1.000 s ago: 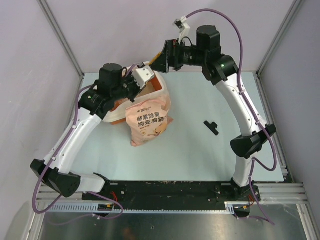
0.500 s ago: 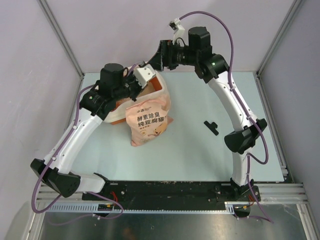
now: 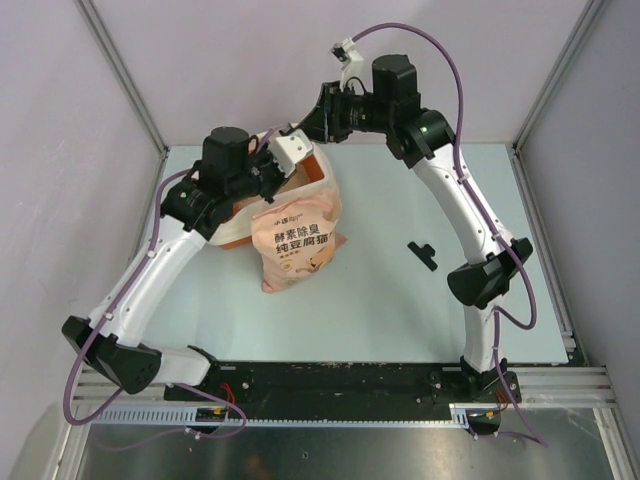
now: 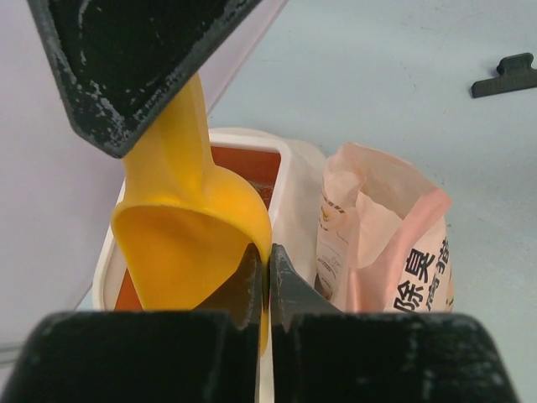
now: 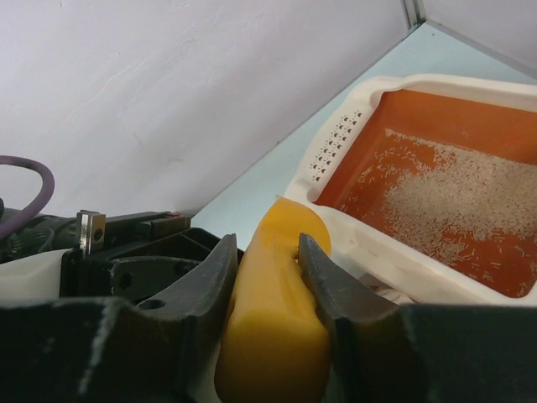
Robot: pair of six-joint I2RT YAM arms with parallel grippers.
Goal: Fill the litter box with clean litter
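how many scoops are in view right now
1: the scoop, near the box, with its handle in the right gripper and its bowl rim between the left gripper's shut fingers. The bag could hide another.

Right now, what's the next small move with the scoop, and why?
Probably open the left gripper: it seems to pinch the yellow scoop at its bowl rim, the right gripper clamps the handle, and the litter box holds only thin clean litter.

Pale lilac walls (image 3: 220, 60) and aluminium corner posts (image 3: 120, 72) enclose a light blue-green tabletop (image 3: 380, 300).
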